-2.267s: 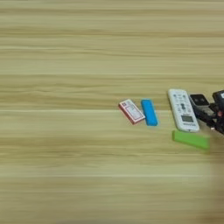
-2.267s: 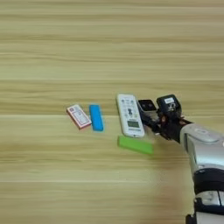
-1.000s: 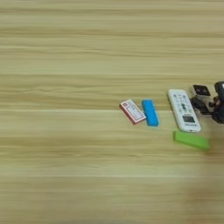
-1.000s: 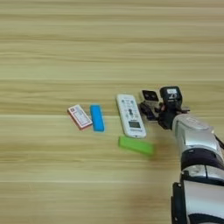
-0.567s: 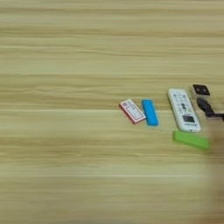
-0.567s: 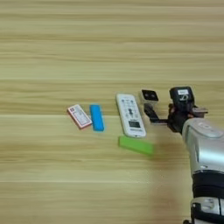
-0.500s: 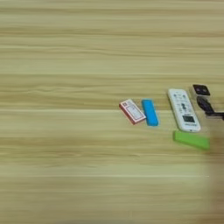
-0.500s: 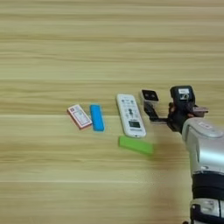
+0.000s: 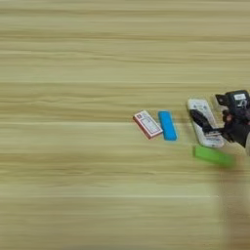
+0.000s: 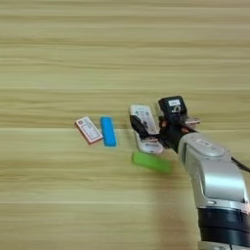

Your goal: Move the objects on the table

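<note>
The white remote (image 10: 145,118) lies right of centre on the table (image 10: 58,58). My right gripper (image 10: 152,131) hangs over the remote's near half, open. One black finger (image 10: 138,127) crosses the remote's left side and the other is hidden behind the gripper's body. Just in front of the remote lies the green bar (image 10: 151,162). To its left, the blue bar (image 10: 108,131) and the red-and-white card box (image 10: 89,130) sit side by side. Only a sliver of the small black-topped block (image 9: 219,99) shows, behind the gripper's body.
My silver forearm (image 10: 215,180) comes up from the bottom right corner. Bare wood spreads to the left, behind and in front of the row of items.
The gripper has swung left from beside the black-topped block to over the remote, now covering most of the block. The block has moved back a little; the other items have not moved.
</note>
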Available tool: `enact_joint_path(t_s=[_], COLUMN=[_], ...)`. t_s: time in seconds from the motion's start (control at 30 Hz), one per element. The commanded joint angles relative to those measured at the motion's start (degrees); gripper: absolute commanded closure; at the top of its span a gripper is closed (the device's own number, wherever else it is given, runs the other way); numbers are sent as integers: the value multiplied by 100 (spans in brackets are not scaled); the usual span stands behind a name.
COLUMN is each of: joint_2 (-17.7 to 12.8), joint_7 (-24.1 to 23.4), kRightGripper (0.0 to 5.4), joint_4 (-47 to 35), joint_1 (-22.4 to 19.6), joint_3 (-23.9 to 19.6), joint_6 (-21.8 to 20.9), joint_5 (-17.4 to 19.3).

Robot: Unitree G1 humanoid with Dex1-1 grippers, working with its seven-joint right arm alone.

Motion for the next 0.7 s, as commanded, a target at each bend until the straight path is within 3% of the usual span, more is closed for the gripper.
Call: enact_joint_path(t_s=[0.03,0.7], joint_2=[-154,-133], joint_7=[8,-134], kRightGripper=[4,4], joint_4=[-200,283], joint_1=[-234,-408], joint_3=[73,-13], joint_6=[-141,-223], joint_5=[-115,-299])
